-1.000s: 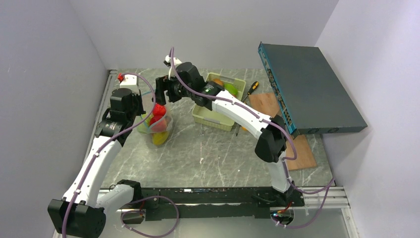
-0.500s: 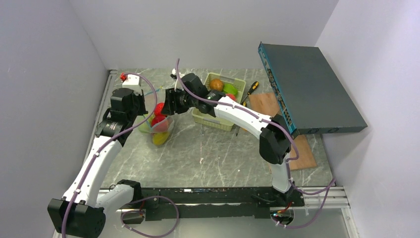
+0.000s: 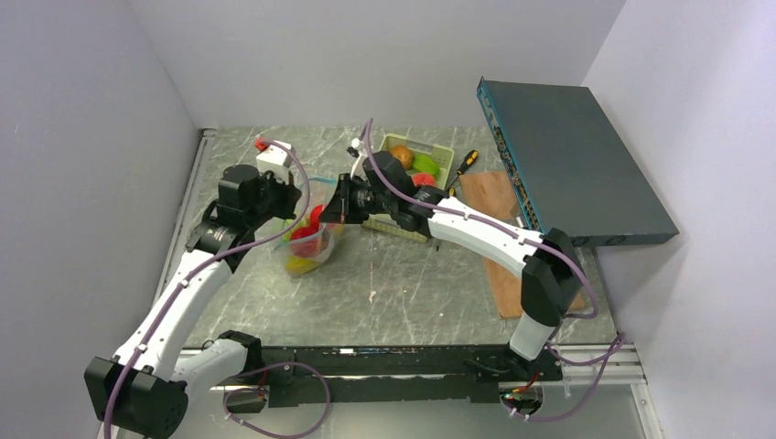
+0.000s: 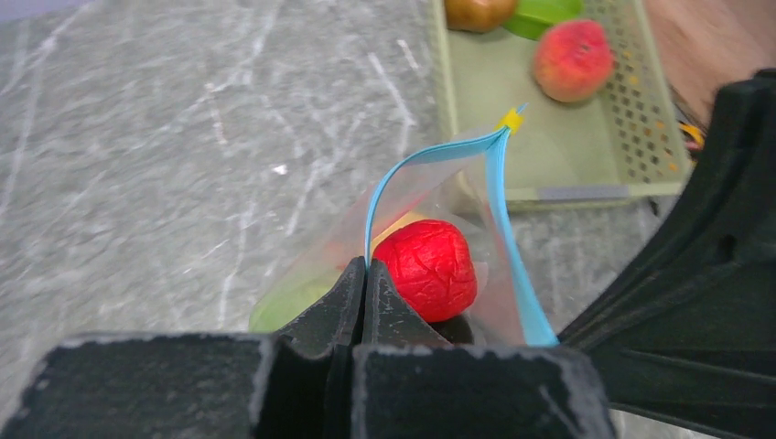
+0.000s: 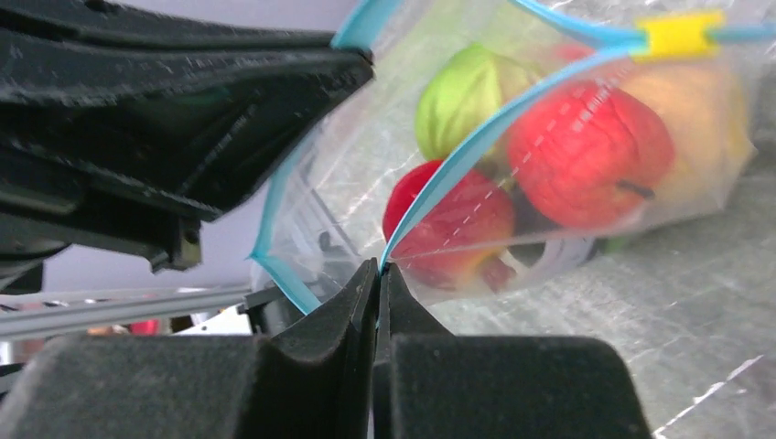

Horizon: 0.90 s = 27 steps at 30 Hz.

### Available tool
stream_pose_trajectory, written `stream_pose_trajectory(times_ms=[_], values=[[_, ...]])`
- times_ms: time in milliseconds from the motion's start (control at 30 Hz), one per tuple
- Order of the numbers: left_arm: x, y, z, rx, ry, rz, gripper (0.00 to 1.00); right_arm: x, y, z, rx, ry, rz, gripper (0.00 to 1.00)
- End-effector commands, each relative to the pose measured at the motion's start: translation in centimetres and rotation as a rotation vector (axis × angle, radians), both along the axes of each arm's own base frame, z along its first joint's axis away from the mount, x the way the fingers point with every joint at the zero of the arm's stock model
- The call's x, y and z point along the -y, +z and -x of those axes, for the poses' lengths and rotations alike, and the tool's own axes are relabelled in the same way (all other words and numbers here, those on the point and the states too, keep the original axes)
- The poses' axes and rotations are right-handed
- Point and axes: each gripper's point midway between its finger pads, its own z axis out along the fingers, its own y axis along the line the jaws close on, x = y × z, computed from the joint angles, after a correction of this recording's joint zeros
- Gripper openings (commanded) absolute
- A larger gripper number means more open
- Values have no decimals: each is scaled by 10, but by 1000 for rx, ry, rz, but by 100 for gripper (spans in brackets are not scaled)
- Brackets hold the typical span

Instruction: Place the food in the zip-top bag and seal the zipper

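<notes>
The clear zip-top bag (image 3: 309, 245) hangs between my two grippers with its mouth open. Its blue zipper (image 4: 501, 197) has a yellow slider (image 5: 677, 35) at one end. Inside lie red food (image 4: 425, 267), a green piece (image 5: 462, 96) and a yellowish piece (image 5: 686, 101). My left gripper (image 4: 366, 267) is shut on one zipper strip, at the bag's left side (image 3: 295, 195). The right gripper (image 5: 378, 267) is shut on the other strip, at the bag's right side (image 3: 334, 208). More food, a peach (image 4: 572, 57) among it, lies in the basket.
The pale green basket (image 3: 437, 157) stands just behind the right arm. A screwdriver (image 3: 465, 163) and a wooden board (image 3: 494, 192) lie to its right. A large dark teal box (image 3: 567, 165) leans over the back right. Walls close in on the left and at the back.
The right gripper has closed on the zipper strip. Both grippers and the bag have shifted to the right and a little toward the near edge.
</notes>
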Motion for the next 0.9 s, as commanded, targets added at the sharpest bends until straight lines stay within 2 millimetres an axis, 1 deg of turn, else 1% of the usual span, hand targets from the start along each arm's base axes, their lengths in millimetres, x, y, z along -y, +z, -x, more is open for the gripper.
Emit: stream_pose_trajectory(times_ms=[0,67,167,300,433,533,600,700,767,800,867], values=[[47,10,11,21,-221,40,0,-2,43,10,-41,-42,-189,4],[65,9,20,8,-312,50,0,1,41,14,-90,-68,-199,1],[80,10,29,1,-386,67,0,3,33,16,-138,-104,-192,0],[88,10,37,-10,-440,71,0,9,30,17,-139,-172,-191,0],[94,9,42,-12,-495,65,0,16,42,16,-95,-259,-253,0],[100,8,48,-21,-552,66,0,24,41,9,-107,-329,-245,0],[103,8,51,-24,-584,66,5,29,39,5,-115,-369,-240,0],[108,7,58,-15,-639,70,17,36,38,0,-115,-424,-237,0],[109,7,60,-11,-651,69,24,39,33,0,-130,-443,-227,0],[109,6,60,-9,-653,68,30,39,30,-1,-135,-449,-223,0],[109,6,62,-4,-665,68,39,42,19,0,-158,-463,-193,0]])
